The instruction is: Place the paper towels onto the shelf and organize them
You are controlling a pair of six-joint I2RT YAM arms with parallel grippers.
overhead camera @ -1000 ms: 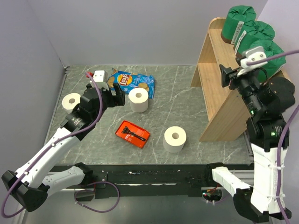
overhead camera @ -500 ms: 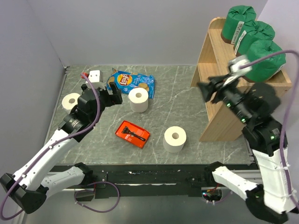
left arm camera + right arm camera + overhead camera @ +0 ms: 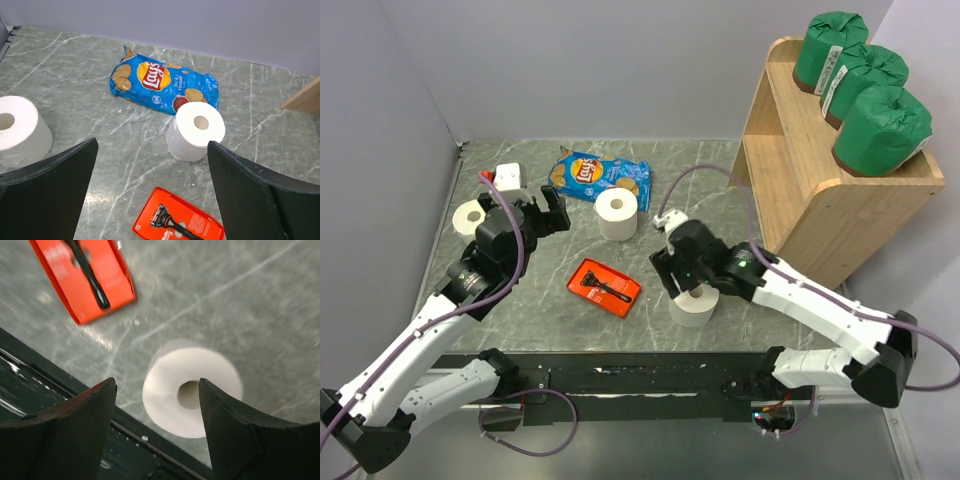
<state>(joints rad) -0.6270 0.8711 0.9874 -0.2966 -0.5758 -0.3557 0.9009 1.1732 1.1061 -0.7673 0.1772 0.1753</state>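
Holding three green rolls (image 3: 865,75) on top level: shelf (image 3: 800,190). Left claw (image 3: 152,144), right claw (image 3: 157,382) released, empty.

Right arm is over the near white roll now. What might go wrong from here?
1. The near white roll sits off-centre under the open right pincer in the wrist view; one finger may land on it and tip it.
2. It stands close to the near edge of the table; a shove might send it off.
3. Three green rolls fill the top of the shelf; carrying past could knock the nearest.
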